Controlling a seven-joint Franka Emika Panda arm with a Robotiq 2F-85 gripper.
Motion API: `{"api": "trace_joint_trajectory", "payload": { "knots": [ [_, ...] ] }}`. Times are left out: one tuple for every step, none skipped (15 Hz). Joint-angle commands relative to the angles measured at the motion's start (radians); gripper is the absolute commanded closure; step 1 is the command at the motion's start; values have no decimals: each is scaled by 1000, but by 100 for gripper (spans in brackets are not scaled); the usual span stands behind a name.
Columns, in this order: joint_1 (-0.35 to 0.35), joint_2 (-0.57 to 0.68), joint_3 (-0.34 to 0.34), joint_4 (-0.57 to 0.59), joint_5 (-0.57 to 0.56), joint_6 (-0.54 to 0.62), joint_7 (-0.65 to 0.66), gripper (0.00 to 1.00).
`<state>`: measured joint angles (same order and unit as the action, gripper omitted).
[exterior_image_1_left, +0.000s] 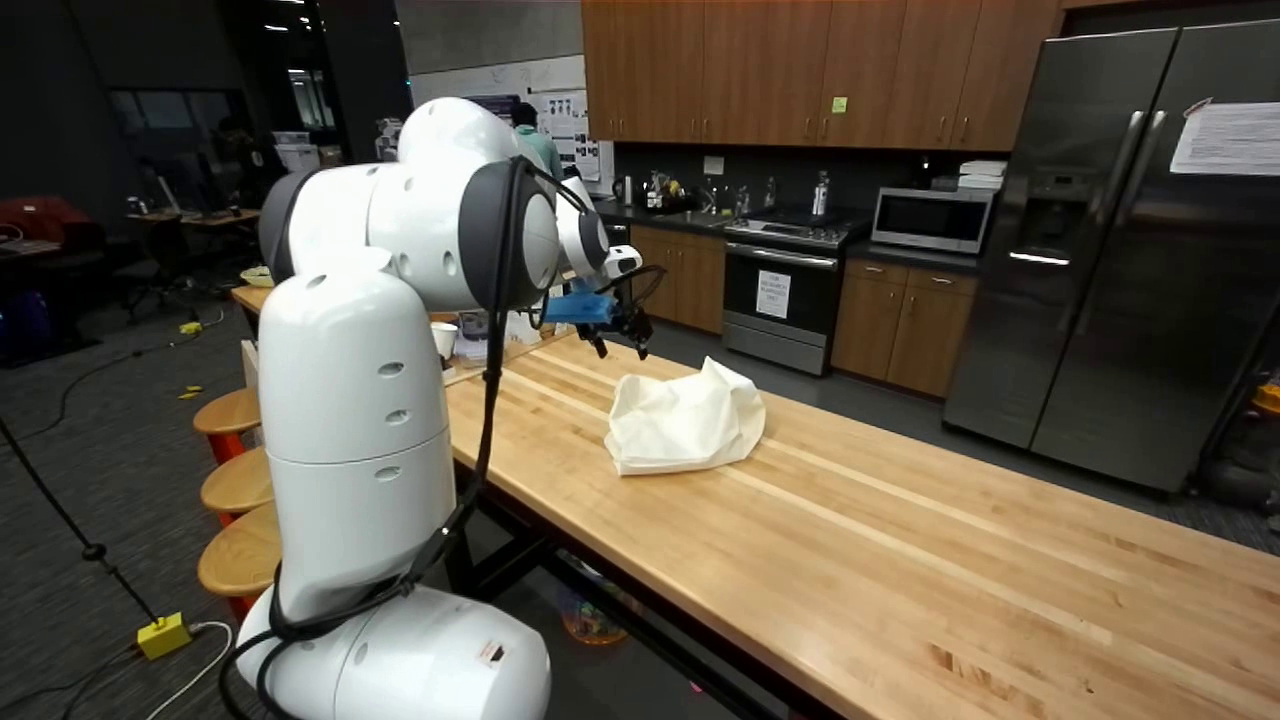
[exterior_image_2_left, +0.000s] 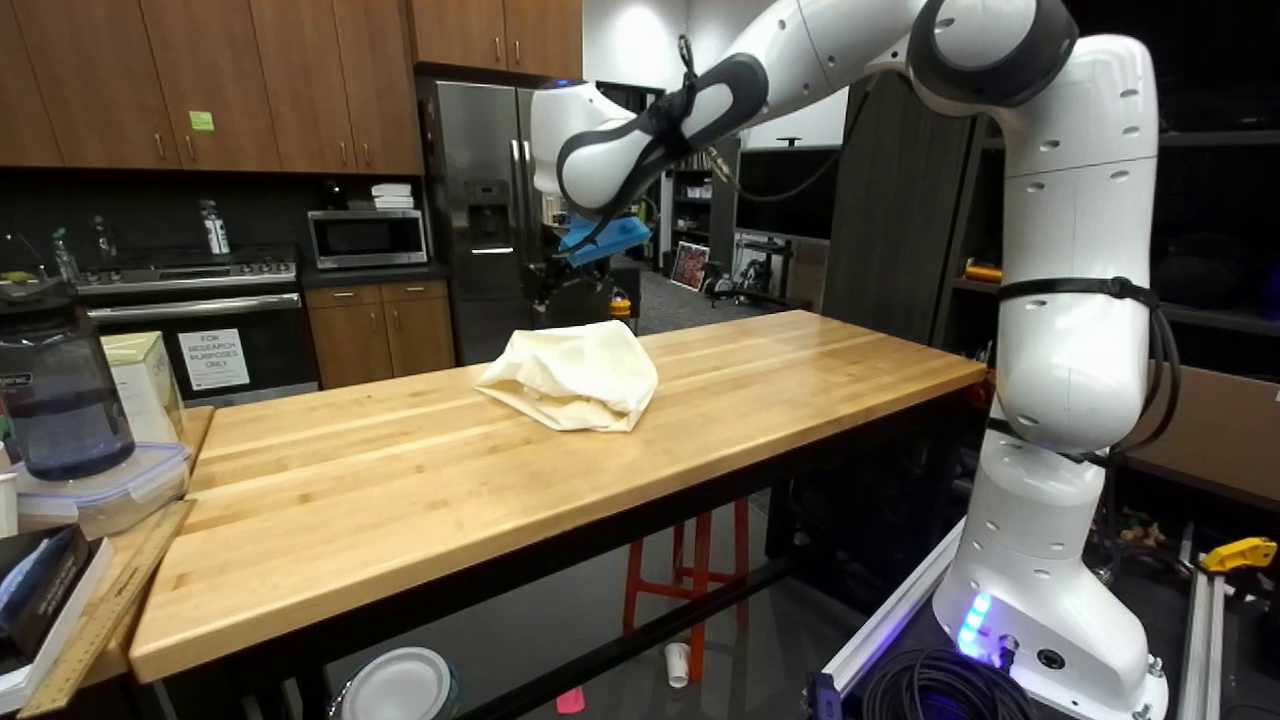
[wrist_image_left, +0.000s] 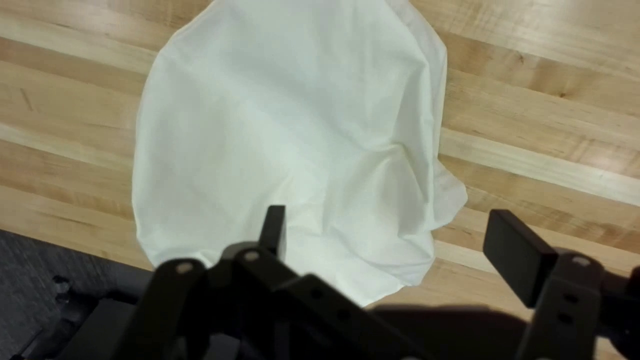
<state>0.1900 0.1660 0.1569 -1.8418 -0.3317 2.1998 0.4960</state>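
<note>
Hovering empty with the black two-fingered gripper (wrist_image_left: 387, 225) spread wide above the crumpled cream cloth (wrist_image_left: 300, 135), lying near the far long edge of the wooden surface (exterior_image_2_left: 340, 490) (peaking, probably, from stiff folds).

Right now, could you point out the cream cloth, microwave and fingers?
Cream cloth (wrist_image_left: 295, 130): wrist view, middle of its fabric.
Microwave (exterior_image_2_left: 366, 238): in an exterior view, on its door.
Fingers (wrist_image_left: 520, 257): wrist view, on one dark pad.

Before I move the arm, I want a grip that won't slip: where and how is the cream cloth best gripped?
Probably by its peaked fold, pinched from above with the open jaws either side: the cloth lies crumpled on the table, and that peak stands up, likely giving fabric to close on.
</note>
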Motion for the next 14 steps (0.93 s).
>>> {"api": "trace_joint_trajectory", "payload": {
  "knots": [
    [5, 40, -24, 29, 41, -3, -21, 0],
    [6, 47, -29, 30, 43, -5, -18, 0],
    [7, 56, -35, 34, 42, -2, -15, 0],
    [9, 65, -42, 40, 30, -10, -8, 0],
    [11, 69, -51, 45, 17, -20, 0, 0],
    [11, 71, -59, 45, 12, -19, 3, 0],
    [9, 72, -67, 46, 11, -17, 7, 0],
    [6, 75, -73, 50, 22, -18, 3, 0],
    [3, 80, -79, 58, 28, -27, 4, 0],
    [2, 85, -85, 62, 31, -29, 7, 0],
    [0, 89, -90, 67, 38, -30, 7, 0],
    [0, 98, -93, 75, 47, -31, 5, 0],
    [1, 107, -95, 82, 55, -33, 5, 0],
    [4, 119, -96, 89, 62, -35, 4, 0]
  ]
}}
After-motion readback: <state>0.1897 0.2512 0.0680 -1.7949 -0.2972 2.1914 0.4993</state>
